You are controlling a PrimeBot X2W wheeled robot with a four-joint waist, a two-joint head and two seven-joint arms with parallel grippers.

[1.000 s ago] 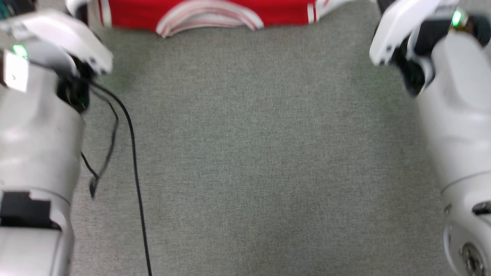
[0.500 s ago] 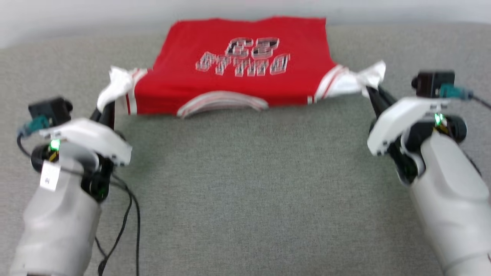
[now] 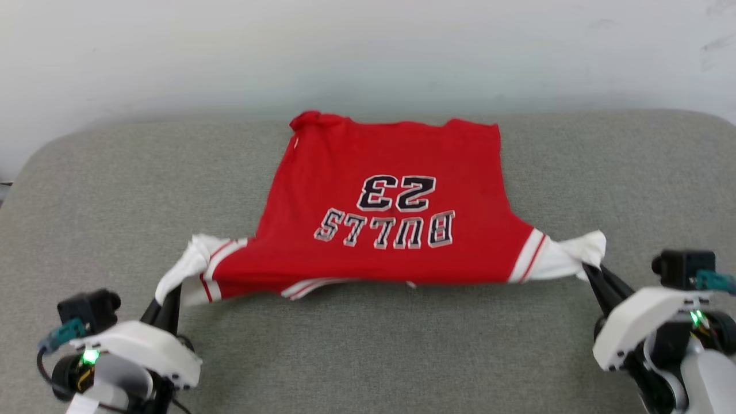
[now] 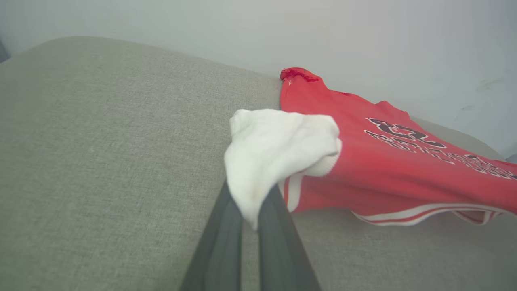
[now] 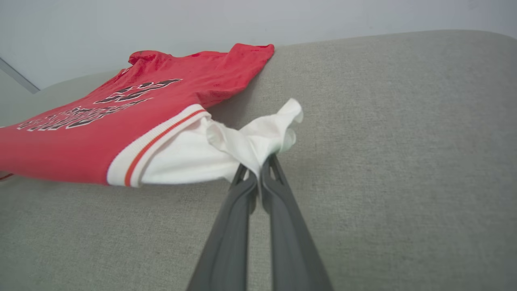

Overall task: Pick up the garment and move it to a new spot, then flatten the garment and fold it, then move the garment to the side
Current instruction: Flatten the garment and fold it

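The red jersey T-shirt [image 3: 385, 230] lies lettering-up on the grey cushion [image 3: 368, 356], now wholly in your raised head view, its white sleeves [image 3: 190, 264] still clamped by your left gripper [image 3: 172, 293] and right gripper [image 3: 589, 271], ready for flattening.

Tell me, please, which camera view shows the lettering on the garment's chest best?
The head view: the lettering on the garment lies whole and sharp, facing the camera, though upside down. The left wrist view sees it at a slant, cut off at the right edge. The right wrist view shows it whole but foreshortened.
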